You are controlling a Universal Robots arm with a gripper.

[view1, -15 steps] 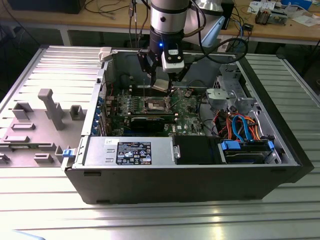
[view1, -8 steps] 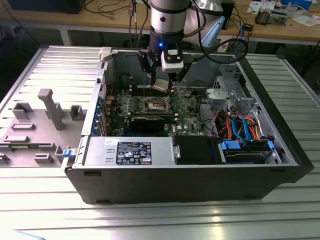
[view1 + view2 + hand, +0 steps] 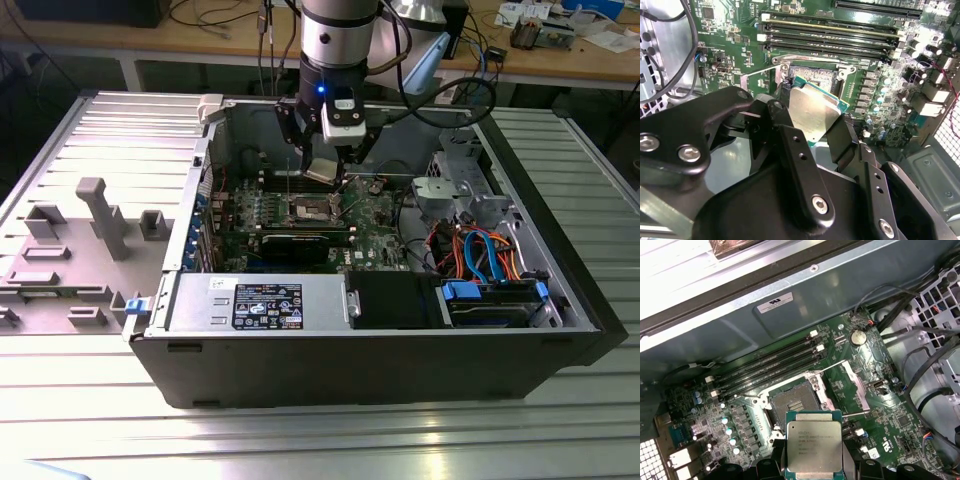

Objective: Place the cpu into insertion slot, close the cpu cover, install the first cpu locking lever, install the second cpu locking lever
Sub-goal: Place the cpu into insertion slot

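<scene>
Plenty of free air stands above the motherboard inside the open computer case, but down at board level the room is tight. The insertion slot has long memory slots running just beside one edge and more memory slots lying near the opposite one. A grey drive cage and loose cables crowd the exterior view's right.

The slot lies uncovered, its dark centre showing inside the silver rim. The cpu is in the air above it, not touching it, clamped by two opposite edges between the black fingers of the gripper. Its metal face is in plain sight in both wrist views. In the exterior view the chip hangs tilted rather than level.

The arm reaches straight down over the case's far wall, wrist pointing at the board.
</scene>
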